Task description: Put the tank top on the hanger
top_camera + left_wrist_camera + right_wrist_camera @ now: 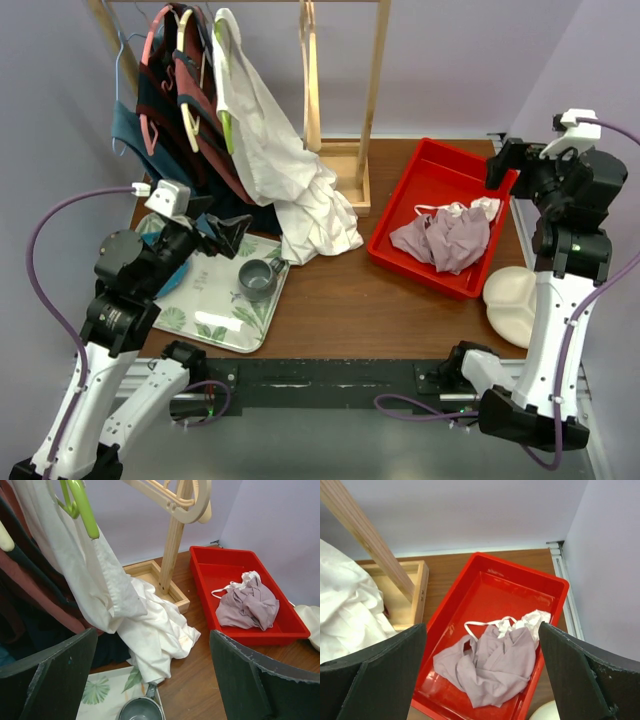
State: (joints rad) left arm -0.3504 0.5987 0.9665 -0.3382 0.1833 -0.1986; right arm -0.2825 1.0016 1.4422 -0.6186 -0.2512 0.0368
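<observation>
The mauve tank top lies crumpled in the red bin at the right, with a small white garment against its far side. The pale wooden hanger hangs on the wooden rack at the back centre. My right gripper hovers open above the bin's far right corner, looking down on the tank top. At the left, my left gripper stands open over the leaf-print tray, holding nothing.
A large white shirt on a green hanger drapes onto the table beside the rack base. Dark garments hang at the back left. A grey cup sits on the leaf-print tray. A cream dish lies near the right arm.
</observation>
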